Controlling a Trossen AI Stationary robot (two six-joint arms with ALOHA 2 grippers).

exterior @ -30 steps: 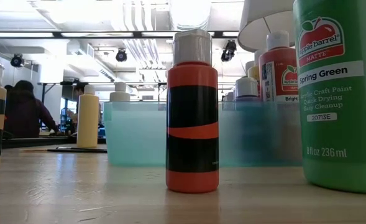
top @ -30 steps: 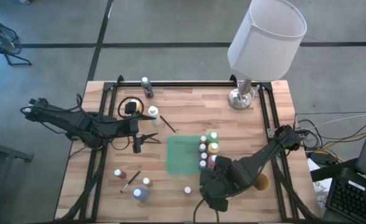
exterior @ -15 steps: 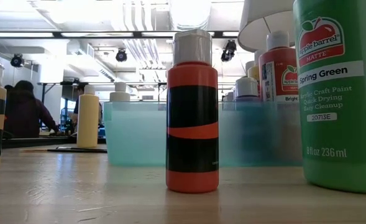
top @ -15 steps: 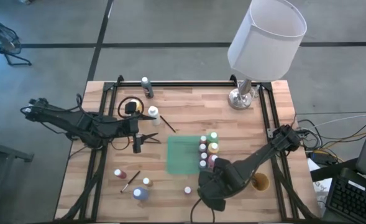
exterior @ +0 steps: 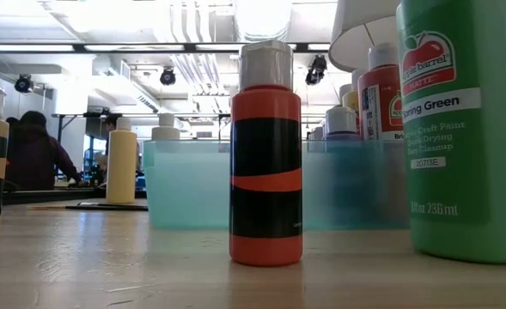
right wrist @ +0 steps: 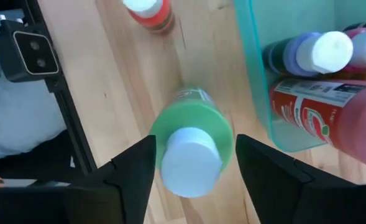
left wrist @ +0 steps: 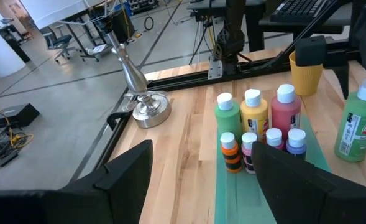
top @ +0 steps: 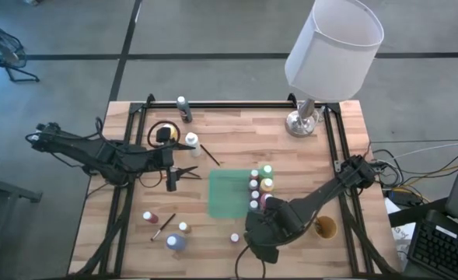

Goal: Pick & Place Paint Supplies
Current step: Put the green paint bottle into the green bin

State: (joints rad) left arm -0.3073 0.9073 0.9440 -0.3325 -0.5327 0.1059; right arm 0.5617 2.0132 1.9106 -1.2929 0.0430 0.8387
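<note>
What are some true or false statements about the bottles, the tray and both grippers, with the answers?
1. The green bottle stands on the wood outside the tray. True.
2. The left gripper is shut. False: it is open, waiting over the table's left part.
3. The right gripper is over the lamp. False: it is over the green bottle, near the table's front edge.
4. The orange bottle stands upright. True.
5. The tray holds no bottles. False: several capped bottles stand along its right side.
</note>
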